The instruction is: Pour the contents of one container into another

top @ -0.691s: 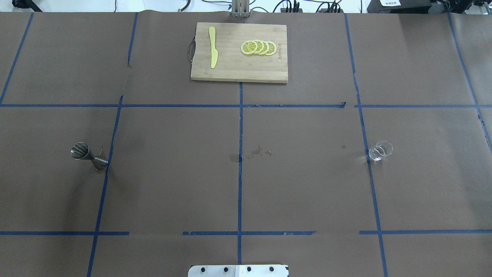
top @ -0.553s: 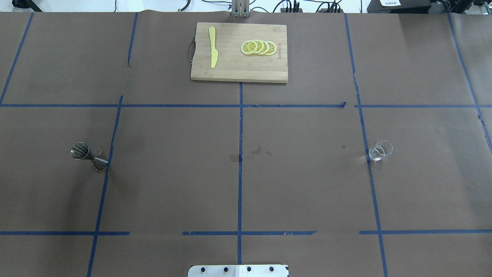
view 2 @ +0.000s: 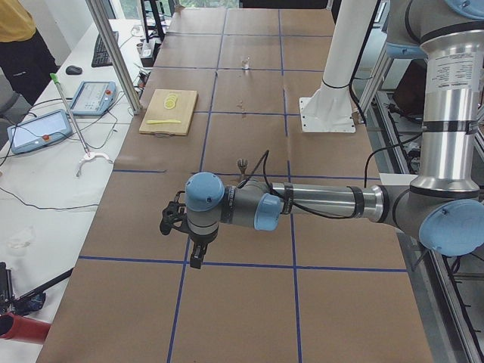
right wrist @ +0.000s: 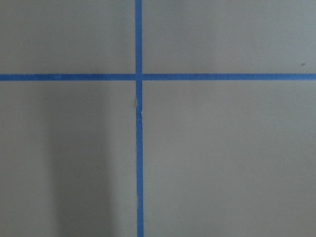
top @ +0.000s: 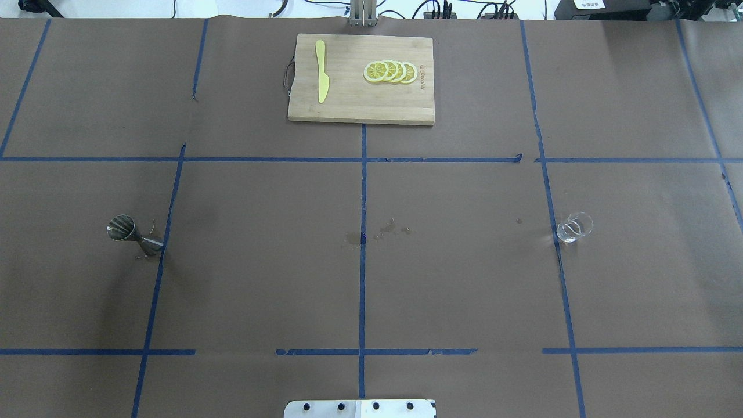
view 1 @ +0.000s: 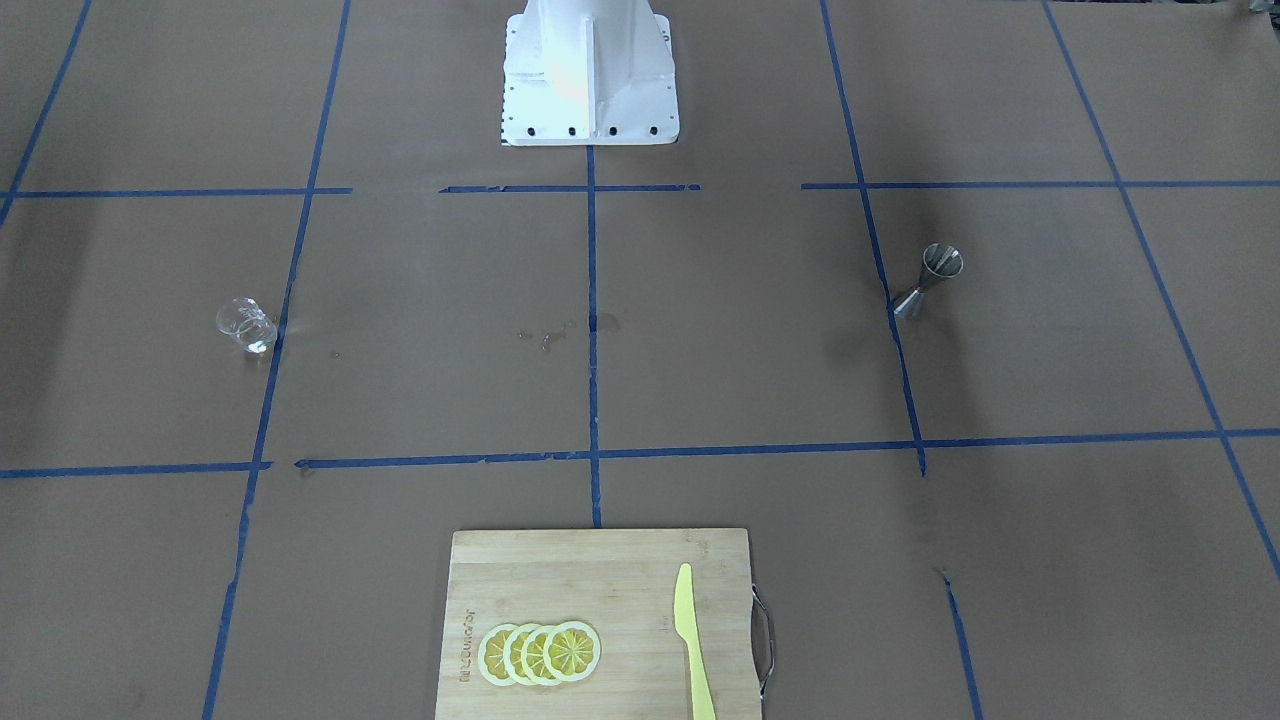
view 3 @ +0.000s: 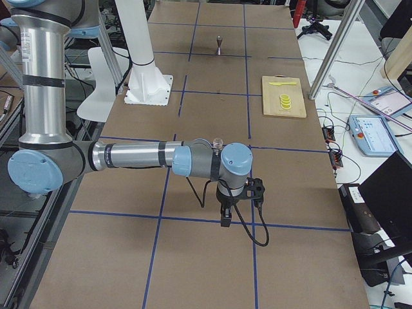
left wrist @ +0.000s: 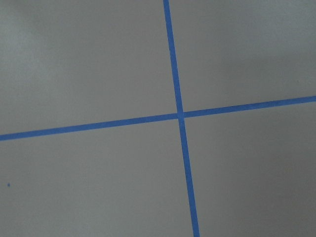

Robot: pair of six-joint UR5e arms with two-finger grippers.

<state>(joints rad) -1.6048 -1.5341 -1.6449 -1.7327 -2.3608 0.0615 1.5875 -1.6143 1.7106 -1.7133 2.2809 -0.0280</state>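
The clear glass cup [top: 574,227] stands upright on the right side of the table, also seen in the front view [view 1: 245,325]. The steel hourglass jigger [top: 130,232] stands upright on the left side [view 1: 930,278]. Neither arm shows in the overhead or front views. In the left side view my left gripper [view 2: 195,259] hangs above the table, nearer the camera than the jigger [view 2: 242,164]. In the right side view my right gripper [view 3: 225,219] hangs nearer the camera than the cup [view 3: 217,141]. I cannot tell whether either is open or shut. Both wrist views show only brown paper and blue tape.
A wooden cutting board [top: 400,104] with a yellow knife [top: 321,72] and lemon slices [top: 390,72] lies at the far middle. Small wet spots [top: 389,228] mark the table centre. The robot's white base [view 1: 588,75] stands at the near edge.
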